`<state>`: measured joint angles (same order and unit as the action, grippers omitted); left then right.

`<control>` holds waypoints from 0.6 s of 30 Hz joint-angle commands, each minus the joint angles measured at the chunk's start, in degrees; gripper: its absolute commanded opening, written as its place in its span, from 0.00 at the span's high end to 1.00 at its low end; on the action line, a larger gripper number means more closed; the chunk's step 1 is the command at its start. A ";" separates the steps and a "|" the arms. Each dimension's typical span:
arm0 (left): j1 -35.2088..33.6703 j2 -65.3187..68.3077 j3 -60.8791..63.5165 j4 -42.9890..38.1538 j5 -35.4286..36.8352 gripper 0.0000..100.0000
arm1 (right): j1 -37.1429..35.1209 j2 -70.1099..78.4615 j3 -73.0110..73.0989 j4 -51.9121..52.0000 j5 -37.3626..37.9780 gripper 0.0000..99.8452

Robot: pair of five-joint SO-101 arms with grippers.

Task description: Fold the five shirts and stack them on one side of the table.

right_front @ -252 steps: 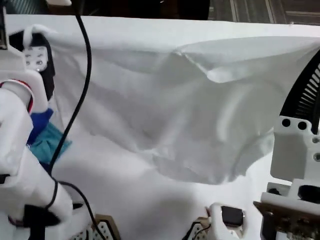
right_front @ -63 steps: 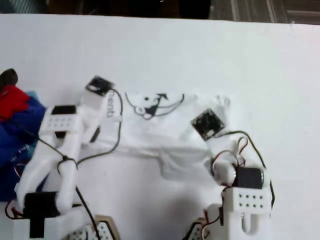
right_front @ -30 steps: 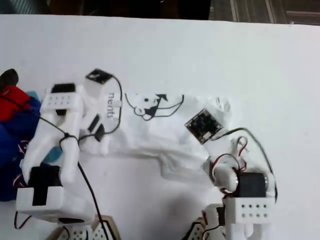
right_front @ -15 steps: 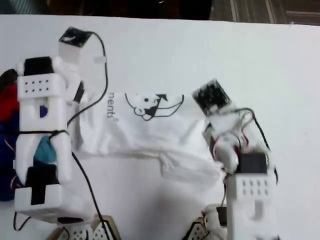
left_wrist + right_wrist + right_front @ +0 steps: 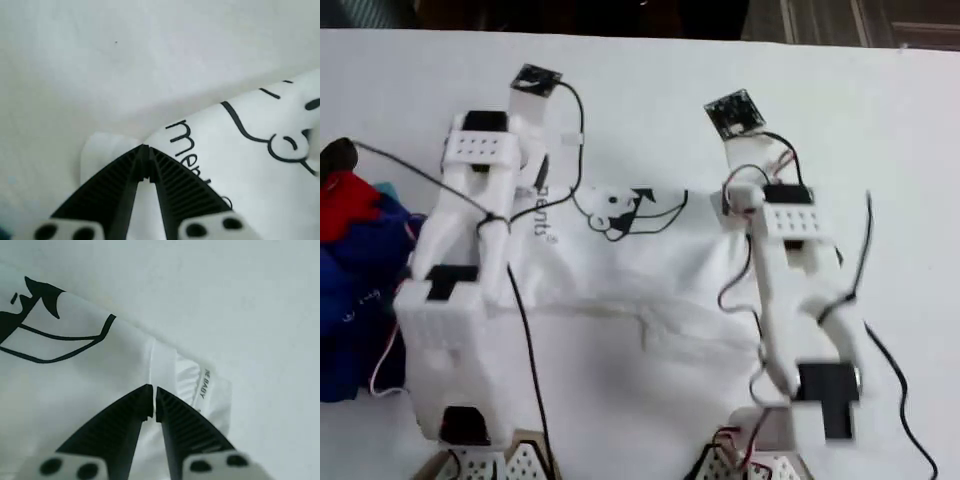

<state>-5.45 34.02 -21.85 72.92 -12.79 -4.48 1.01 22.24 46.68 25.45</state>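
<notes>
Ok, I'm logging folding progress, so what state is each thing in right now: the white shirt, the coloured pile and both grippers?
White shirt: folded into a band, flat on the table, print up, near edge rumpled.
Coloured shirts: unfolded, crumpled in a heap at one side of the table.
Left gripper: shut, tips at the white shirt's edge by the lettering.
Right gripper: shut, tips at the white shirt's edge by the label.

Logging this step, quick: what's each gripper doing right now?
Left gripper: shut at the edge of the white shirt; grip unclear.
Right gripper: shut over the white shirt; grip unclear.
</notes>
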 commanded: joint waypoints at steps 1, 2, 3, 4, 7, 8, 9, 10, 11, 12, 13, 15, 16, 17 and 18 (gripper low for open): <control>-2.55 4.75 -8.13 -0.53 0.53 0.97 | -0.13 9.71 -7.65 -0.48 -0.53 0.98; -3.52 6.42 -9.80 -0.09 0.53 0.97 | 0.22 12.44 -9.05 -0.40 -0.53 0.98; -4.57 8.09 -11.56 0.35 0.26 0.97 | 0.48 14.90 -10.29 -0.40 -0.53 0.98; -5.54 9.58 -13.32 1.14 0.18 0.97 | 0.66 17.10 -11.69 -0.40 -0.44 0.98; -7.65 13.63 -19.21 2.90 0.18 0.97 | 1.89 22.73 -15.65 -0.31 -0.09 0.98; -8.09 14.86 -21.32 3.34 0.09 0.97 | 2.33 23.96 -17.05 0.31 -0.09 0.98; -8.44 16.09 -23.52 3.96 0.09 0.97 | 2.68 24.75 -19.08 1.45 -0.09 0.98; -8.53 17.32 -25.80 4.40 0.09 0.97 | 2.86 25.63 -21.19 2.59 -0.09 0.98; -8.62 18.55 -28.00 5.01 0.09 0.97 | 3.03 26.42 -22.95 3.38 0.00 0.98; -8.44 19.78 -30.11 5.63 0.09 0.97 | 3.30 27.38 -24.79 4.09 0.00 0.98; -8.26 21.01 -32.22 6.33 0.09 0.97 | 3.47 28.35 -26.55 4.70 0.00 0.98; -7.74 23.38 -36.26 7.47 0.09 0.97 | 3.65 30.55 -30.33 6.37 0.00 0.98; -7.47 24.62 -38.20 8.18 0.09 0.97 | 3.65 31.78 -32.09 7.43 0.00 0.98; -7.21 25.67 -40.13 8.88 0.09 0.97 | 3.65 32.75 -33.85 8.48 0.00 0.98; -7.12 26.81 -42.07 9.76 0.09 0.97 | 3.65 33.63 -35.69 9.63 0.00 0.98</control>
<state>-12.92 60.13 -57.19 80.75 -12.79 -2.11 33.27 -7.38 53.98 25.45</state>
